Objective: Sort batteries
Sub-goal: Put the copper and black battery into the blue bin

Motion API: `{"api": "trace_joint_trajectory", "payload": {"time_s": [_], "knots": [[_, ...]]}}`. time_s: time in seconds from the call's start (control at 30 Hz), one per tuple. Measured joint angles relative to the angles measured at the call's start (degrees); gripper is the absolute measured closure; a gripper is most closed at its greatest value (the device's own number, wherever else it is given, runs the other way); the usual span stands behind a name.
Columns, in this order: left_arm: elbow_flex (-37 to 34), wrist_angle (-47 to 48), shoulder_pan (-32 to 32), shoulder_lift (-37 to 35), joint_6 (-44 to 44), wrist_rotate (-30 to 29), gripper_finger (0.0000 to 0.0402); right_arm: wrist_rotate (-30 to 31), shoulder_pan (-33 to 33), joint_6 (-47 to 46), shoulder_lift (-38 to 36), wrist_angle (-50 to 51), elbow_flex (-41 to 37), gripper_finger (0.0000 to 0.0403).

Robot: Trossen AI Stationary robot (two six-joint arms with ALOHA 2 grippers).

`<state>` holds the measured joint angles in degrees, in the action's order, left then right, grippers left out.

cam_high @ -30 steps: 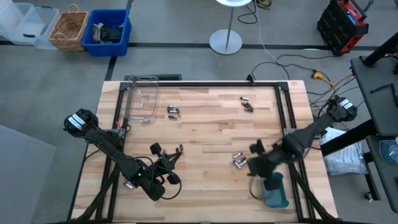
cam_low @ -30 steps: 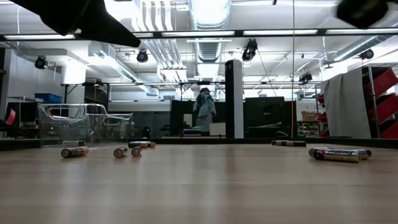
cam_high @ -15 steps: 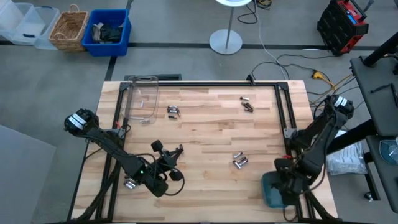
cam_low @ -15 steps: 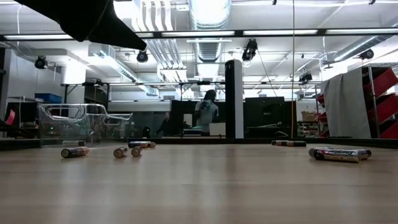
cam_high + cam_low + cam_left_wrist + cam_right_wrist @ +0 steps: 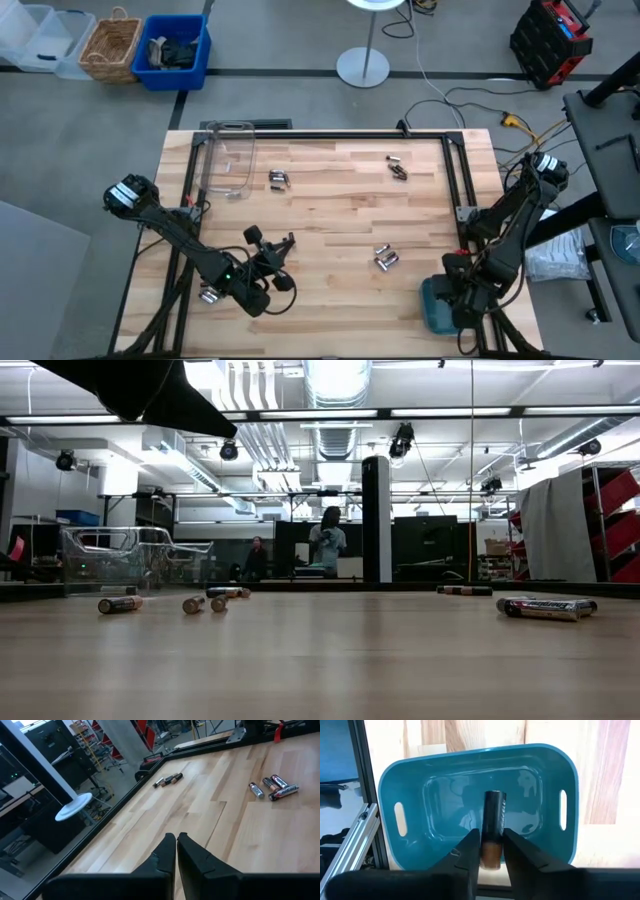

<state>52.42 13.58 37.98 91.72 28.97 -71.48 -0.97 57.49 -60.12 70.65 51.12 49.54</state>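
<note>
My right hand (image 5: 491, 851) pinches battery (image 5: 493, 829) over teal tray (image 5: 400, 780); left hand (image 5: 176, 840) idle, pressed together. Tray looks bare; three clusters remain on desk (image 5: 330, 215).

Lighting: bright, even, from overhead; ceiling strip lights (image 5: 330, 412) glare white in the low view. Shadows: soft and faint on the bench (image 5: 330, 215) in the high view. Glare: pale reflections on the glossy floor of the teal tray (image 5: 480, 800) in the right wrist view. Focus: near bench surface blurred in the low view, batteries (image 5: 545, 606) and room fairly sharp; dark arm silhouetted at upper left. Left wrist view: daylight-bright, mild bowing at edges.
</note>
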Motion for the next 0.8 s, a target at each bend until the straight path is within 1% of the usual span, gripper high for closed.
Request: {"api": "trace_joint_trajectory", "payload": {"time_s": [0.13, 0.47, 0.6, 0.7, 0.8], "knots": [[0.00, -0.02, 0.00, 0.00, 0.00, 0.04, 0.0402, 0.04, -0.01, 0.00, 0.00, -0.03, 0.00, 0.0324], [0.00, -1.57, 0.07, 0.00, 0.00, 0.49, 0.0402, 0.29, -0.25, 0.06, -0.78, -0.88, 0.18, 0.0377], [0.71, -2.25, 0.07, 0.00, 0.00, 3.18, 0.0402, 2.96, -1.44, 1.30, -0.81, -1.00, 2.36, 0.0392], [2.81, -2.19, 0.09, 0.00, -0.49, 5.80, 0.0402, 6.74, -3.31, 3.75, -0.81, -0.90, 4.40, 0.0392], [5.80, -1.90, 0.11, 0.00, -3.20, 10.05, 0.0402, 11.11, -6.01, 7.23, -0.81, -0.88, 6.73, 0.0391]]}}
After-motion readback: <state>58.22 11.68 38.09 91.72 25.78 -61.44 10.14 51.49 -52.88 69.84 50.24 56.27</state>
